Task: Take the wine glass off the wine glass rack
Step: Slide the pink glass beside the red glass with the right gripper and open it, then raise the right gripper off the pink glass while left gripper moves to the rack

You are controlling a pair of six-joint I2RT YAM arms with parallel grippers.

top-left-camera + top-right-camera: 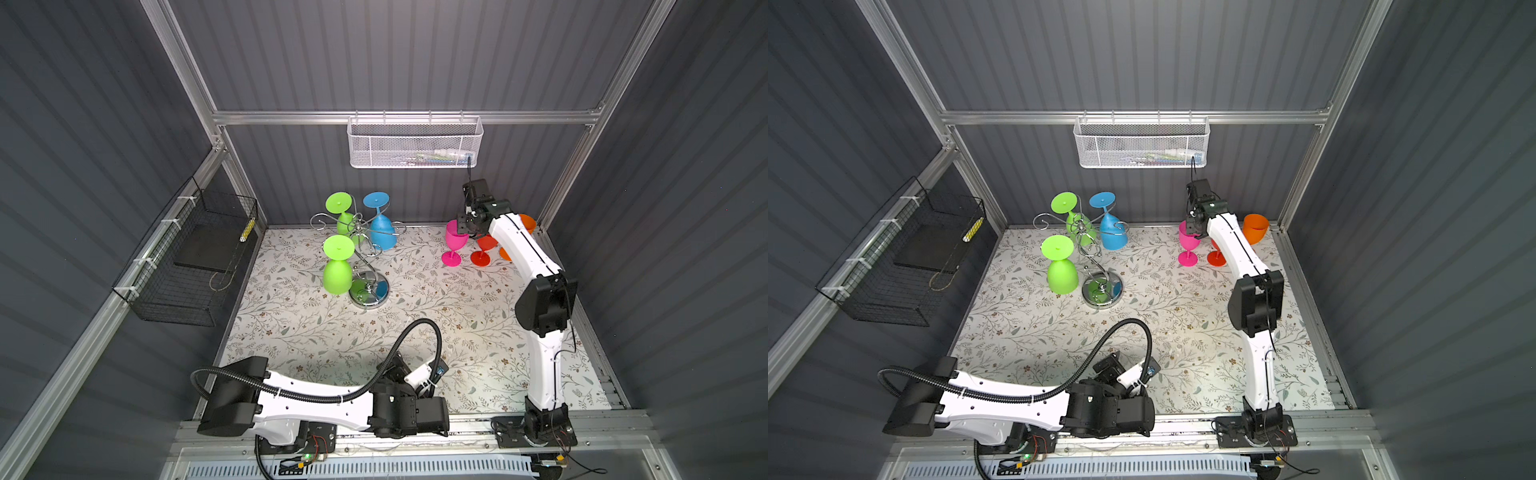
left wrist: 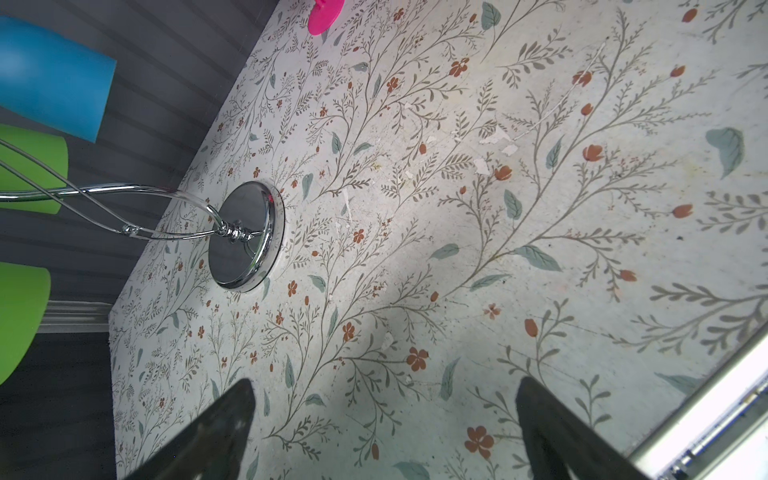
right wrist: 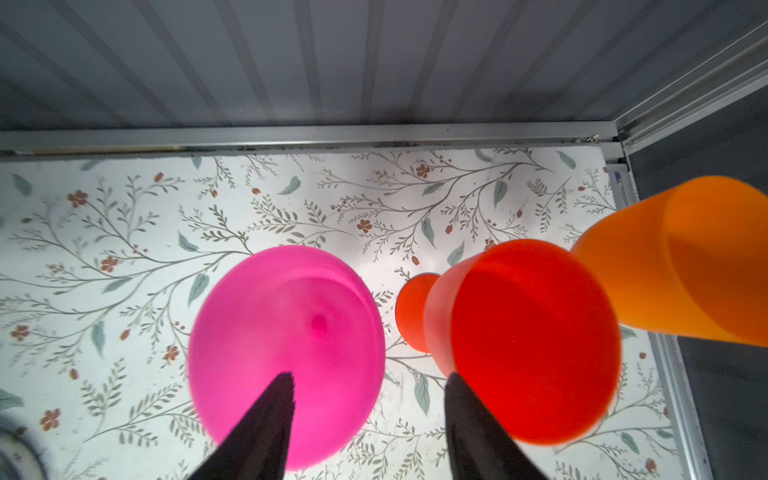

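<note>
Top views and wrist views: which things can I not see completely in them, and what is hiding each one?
- Red wine glass: in both top views the right arm covers most of its bowl.
- Orange wine glass: cut off by the right wrist view's edge.
- Wine glass rack: left wrist view's edge cuts off its upper arms.
- White mesh basket: contents too small in both top views.

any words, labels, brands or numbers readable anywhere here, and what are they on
No text can be read in any view.
Packets in the white basket: print too blurred to read.
Yellow strip in the black basket: dark marks, too small to read.
Blue tag on the left arm: too small to read.
</note>
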